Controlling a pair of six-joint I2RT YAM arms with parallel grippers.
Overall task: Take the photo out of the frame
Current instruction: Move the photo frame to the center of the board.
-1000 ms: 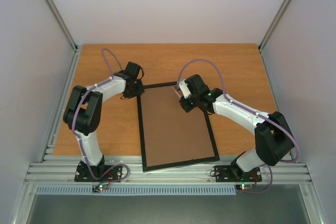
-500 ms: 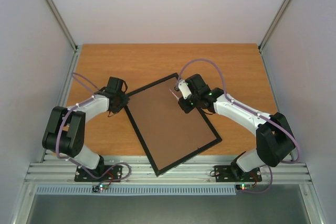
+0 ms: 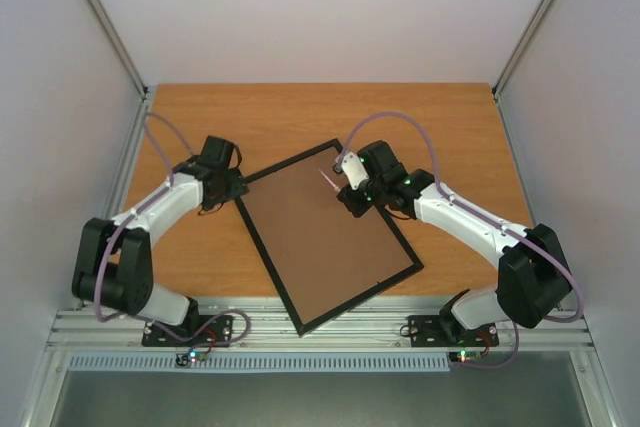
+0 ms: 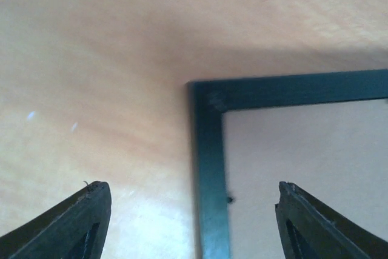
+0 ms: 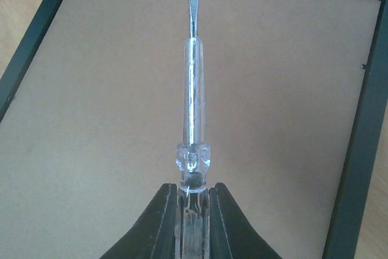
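**Inspector:** Position of the work item?

**Assessor:** The frame point(image 4: 208, 168) lies face down and askew on the tabletop point(image 3: 300, 117), with its brown backing board point(image 3: 325, 245) uppermost. The photo is not visible in any view. I judge it is shut in under that board.

**Inspector:** Left arm?

**Assessor:** The left gripper point(image 3: 230, 187) is at the frame's far-left corner. Its jaws are spread wide and hold nothing. In the wrist view one finger is over bare tabletop and the other over the board, with the corner between them. I cannot tell whether either finger touches.

**Inspector:** Right arm?

**Assessor:** The right gripper point(image 5: 192, 192) is clamped on the clear handle of a flat-blade screwdriver point(image 5: 193, 107). The blade points across the board towards the far rail and appears to be above the board, not in contact with it.

**Inspector:** Step in hand?

**Assessor:** My assessment is that this is an early stage, freeing the backing. The board is seated and nothing has been lifted out.

**Inspector:** Requirement for the next move?

**Assessor:** Small dark tabs point(image 4: 229, 199) show along the frame's inner edge, and they are probably the retainers. The blade should go to one of them at a shallow angle and pry or turn it clear. The left gripper would probably need to steady the corner so the frame does not slide.
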